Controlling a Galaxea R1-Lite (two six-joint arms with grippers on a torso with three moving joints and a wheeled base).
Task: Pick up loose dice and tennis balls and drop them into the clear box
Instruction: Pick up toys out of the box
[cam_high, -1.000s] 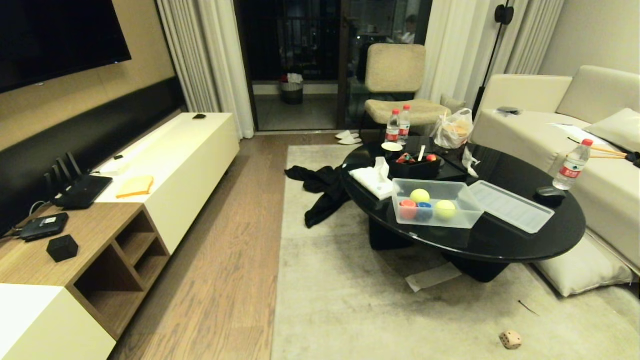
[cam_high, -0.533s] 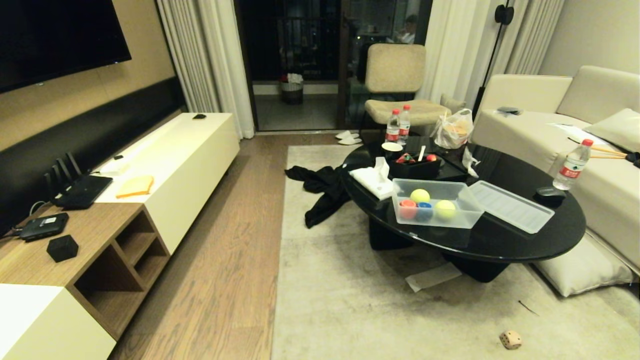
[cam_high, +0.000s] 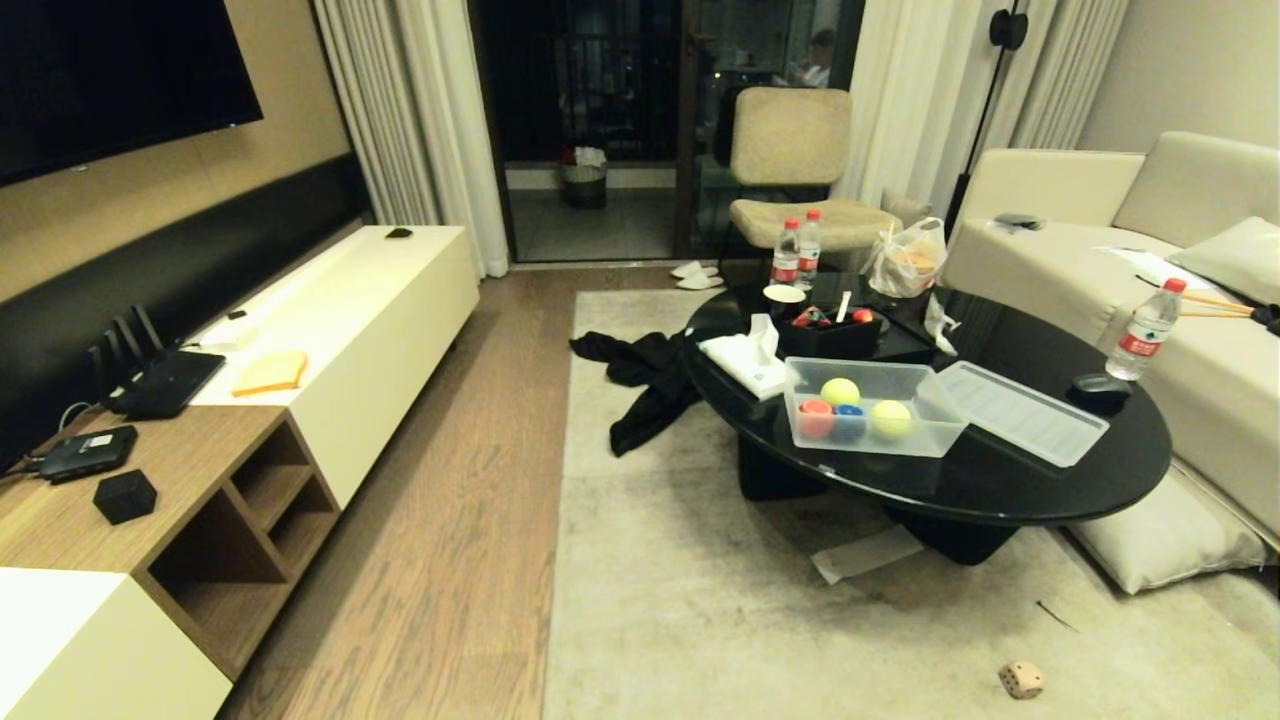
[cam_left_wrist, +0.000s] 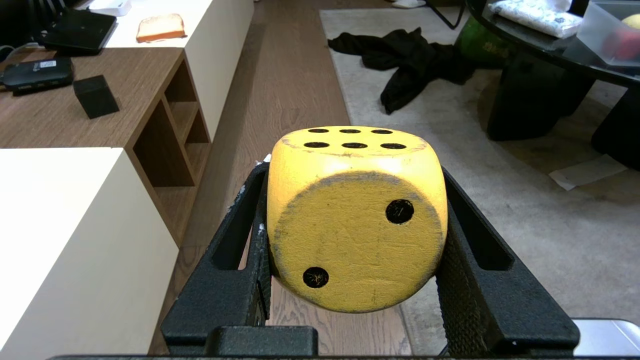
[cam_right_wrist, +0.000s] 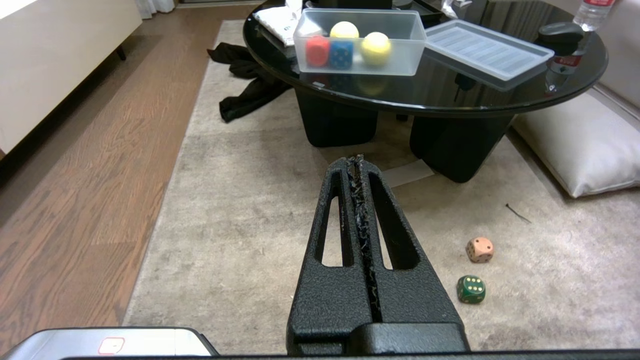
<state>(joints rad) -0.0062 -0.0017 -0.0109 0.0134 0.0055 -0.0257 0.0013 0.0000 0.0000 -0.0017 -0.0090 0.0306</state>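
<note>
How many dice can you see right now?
5: yellow die in the left claw, red die and blue die in the clear box, cream die and green die on the rug. More may be hidden.

- No change showed in the head view: nothing on the table or the rug had moved, and the view itself had not shifted.
- The clear box (cam_high: 865, 365), the tennis balls (cam_high: 840, 391) in it and the cream die (cam_high: 1021, 679) on the rug, ahead and to the right of the right gripper (cam_right_wrist: 358, 161), gave no sign of a shift.
- Neither gripper showed in the earlier pictures, so no change in them could be told.
</note>
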